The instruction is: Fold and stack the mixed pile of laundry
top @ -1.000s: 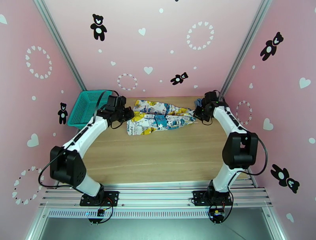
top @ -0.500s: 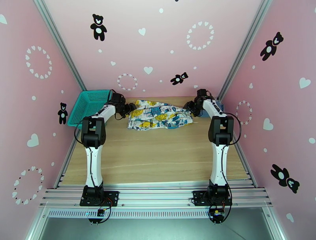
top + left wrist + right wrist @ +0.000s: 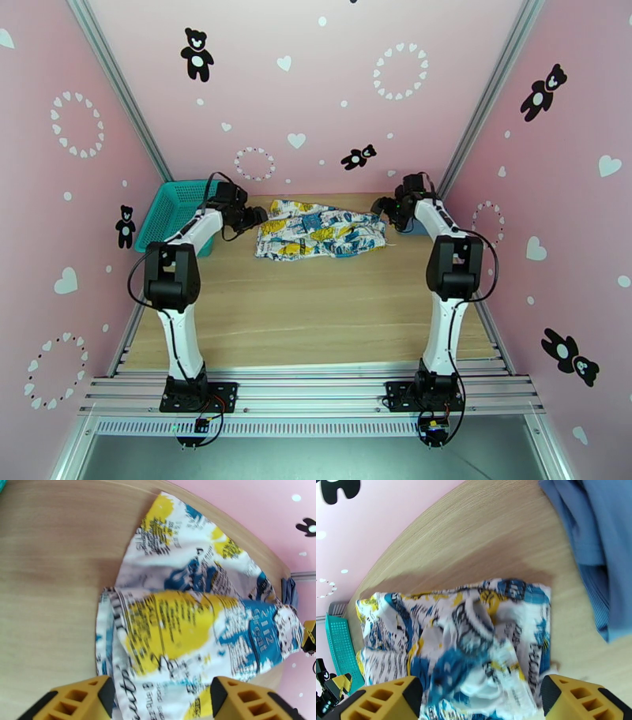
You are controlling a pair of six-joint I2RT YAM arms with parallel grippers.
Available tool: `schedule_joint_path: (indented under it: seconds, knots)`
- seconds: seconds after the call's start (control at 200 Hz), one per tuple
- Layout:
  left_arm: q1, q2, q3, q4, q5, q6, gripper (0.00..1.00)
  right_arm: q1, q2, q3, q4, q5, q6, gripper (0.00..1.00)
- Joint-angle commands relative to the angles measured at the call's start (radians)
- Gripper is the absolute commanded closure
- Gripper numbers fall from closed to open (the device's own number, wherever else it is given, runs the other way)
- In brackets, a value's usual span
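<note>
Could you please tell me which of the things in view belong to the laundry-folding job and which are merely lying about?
Part of the job:
- printed white cloth, spread on the table
- dusty-blue tank top, bunched at the cloth's right end

Just lying about:
- teal mesh basket, far left corner

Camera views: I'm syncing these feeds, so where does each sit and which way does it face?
Top external: above and behind the bases, facing down over the table; both arms whole, left end effector and right end effector flanking the printed cloth.
Left wrist: on the left arm, facing rightward across the cloth; its yellow fingers at bottom.
Right wrist: on the right arm, facing leftward toward the teal basket; its yellow fingers at bottom, blue tank top right.
Shared: both wrist views show the printed cloth from opposite ends.
</note>
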Motion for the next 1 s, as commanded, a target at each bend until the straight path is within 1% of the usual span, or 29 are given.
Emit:
schedule_joint_path:
  seconds: [0.0, 0.04, 0.07, 0.165, 0.35, 0.471, 0.581, 0.666, 0.831, 0.996]
  knots:
    - [-0.076, -0.064, -0.093, -0.052, -0.038, 0.096, 0.33, 0.012, -0.126, -0.121, 0.076, 0.011, -0.065, 0.25]
    - [-0.096, -0.070, -0.118, -0.052, -0.026, 0.088, 0.33, 0.023, -0.137, -0.150, 0.073, 0.011, -0.071, 0.28]
    - [-0.108, -0.075, -0.137, -0.035, -0.019, 0.072, 0.30, 0.030, -0.141, -0.166, 0.067, 0.009, -0.077, 0.30]
    - [-0.141, -0.060, -0.184, 0.071, 0.022, -0.018, 0.22, 0.058, -0.146, -0.217, 0.086, -0.002, -0.072, 0.34]
    - [-0.181, 0.065, -0.118, 0.190, 0.022, -0.172, 0.22, 0.089, -0.134, -0.243, 0.104, -0.014, -0.054, 0.37]
    - [-0.191, 0.118, -0.065, 0.262, 0.006, -0.242, 0.21, 0.098, -0.142, -0.248, 0.104, -0.014, -0.055, 0.38]
    - [-0.194, 0.179, 0.008, 0.264, 0.013, -0.281, 0.22, 0.102, -0.141, -0.250, 0.099, -0.020, -0.055, 0.38]
    - [-0.197, 0.195, 0.034, 0.269, 0.005, -0.301, 0.21, 0.106, -0.141, -0.250, 0.096, -0.026, -0.056, 0.38]
    - [-0.197, 0.233, 0.105, 0.250, -0.003, -0.304, 0.16, 0.109, -0.135, -0.248, 0.094, -0.032, -0.056, 0.39]
    - [-0.195, 0.317, 0.205, 0.245, -0.011, -0.313, 0.17, 0.108, -0.125, -0.239, 0.099, -0.033, -0.049, 0.39]
